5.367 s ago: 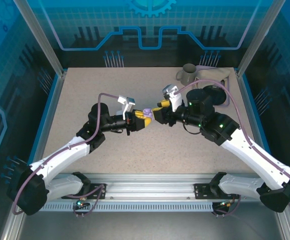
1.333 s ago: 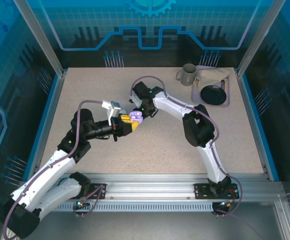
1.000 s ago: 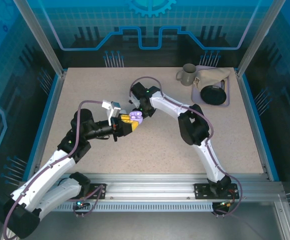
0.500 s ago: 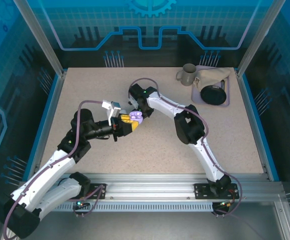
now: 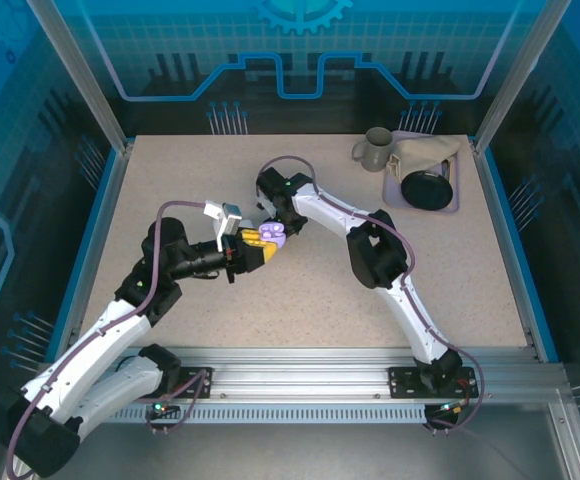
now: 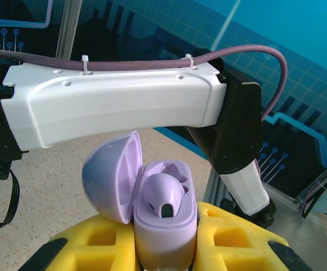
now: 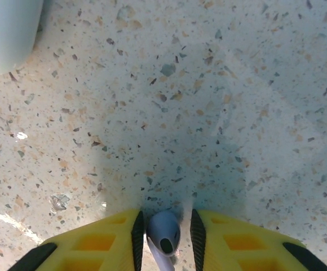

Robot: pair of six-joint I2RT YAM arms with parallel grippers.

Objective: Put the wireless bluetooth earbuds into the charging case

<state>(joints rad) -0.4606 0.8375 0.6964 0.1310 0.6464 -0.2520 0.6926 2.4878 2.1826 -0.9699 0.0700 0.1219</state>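
My right pincer flanks the tiny, light, slippery pale earbud, not yet clamped; pinch its rounded bulb gently.

Right gripper low over speckled table. Yellow fingers at bottom edge, pale earbud between them, not yet pinched, right-side contact unclear. Pale rounded object top left, unidentifiable.

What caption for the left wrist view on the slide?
Left fingers hold the open lavender case, one earbud seated inside, as the right arm crosses behind.
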